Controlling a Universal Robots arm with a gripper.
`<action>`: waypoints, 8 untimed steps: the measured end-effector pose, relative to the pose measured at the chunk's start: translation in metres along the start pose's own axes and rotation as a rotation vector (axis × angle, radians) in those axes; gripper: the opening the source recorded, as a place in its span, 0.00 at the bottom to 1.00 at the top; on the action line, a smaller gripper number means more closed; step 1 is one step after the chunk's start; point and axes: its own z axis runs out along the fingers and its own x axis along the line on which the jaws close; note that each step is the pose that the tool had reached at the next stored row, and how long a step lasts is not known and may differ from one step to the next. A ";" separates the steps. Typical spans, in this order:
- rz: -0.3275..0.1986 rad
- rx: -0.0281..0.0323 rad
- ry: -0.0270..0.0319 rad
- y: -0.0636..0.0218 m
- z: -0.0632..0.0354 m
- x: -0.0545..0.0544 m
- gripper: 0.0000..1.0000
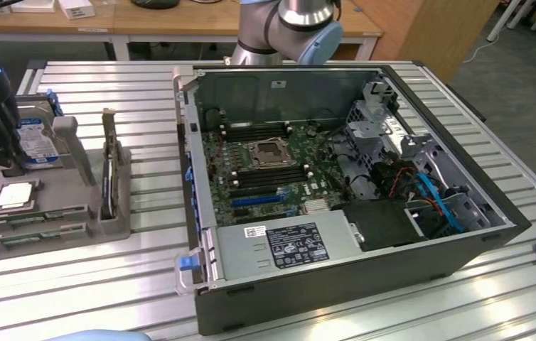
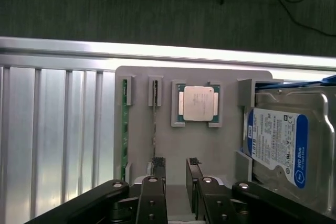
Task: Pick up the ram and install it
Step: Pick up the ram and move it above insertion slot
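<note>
I'm hovering over the grey tray (image 2: 210,150) at the exterior view's left. My hand (image 2: 176,165) is hanging open, its two black fingers (image 2: 159,171) apart with nothing between them. The tray's far edge is running close along the bright rail of the slatted counter (image 2: 58,140), and past that rail the dark floor (image 2: 157,9) is showing, so that side is giving me little margin. Toward the exterior view's right, a strip of bare counter is lying between the tray and the open computer case (image 1: 344,284), whose motherboard (image 1: 268,163) is sitting exposed.

The ram (image 2: 125,124) is standing on edge, green and narrow, in the tray slot farthest from the hard drive (image 2: 278,140). A second stick (image 2: 154,124) is sitting in the slot beside it. One of my fingers is lining up with that second stick's end (touching or not, I cannot tell). The CPU chip (image 2: 198,103) is resting in its pocket between the sticks and the hard drive, which is running out of the wrist view. My own finger is partly covering the second stick's near end.
</note>
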 end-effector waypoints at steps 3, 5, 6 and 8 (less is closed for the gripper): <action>0.001 0.0024 0.0007 0.0001 0.0015 0.006 0.30; 0.001 0.0037 0.0011 0.0002 0.0025 0.011 0.30; 0.001 0.0044 0.0013 0.0002 0.0032 0.013 0.30; 0.001 0.0059 0.0016 0.0003 0.0049 0.017 0.30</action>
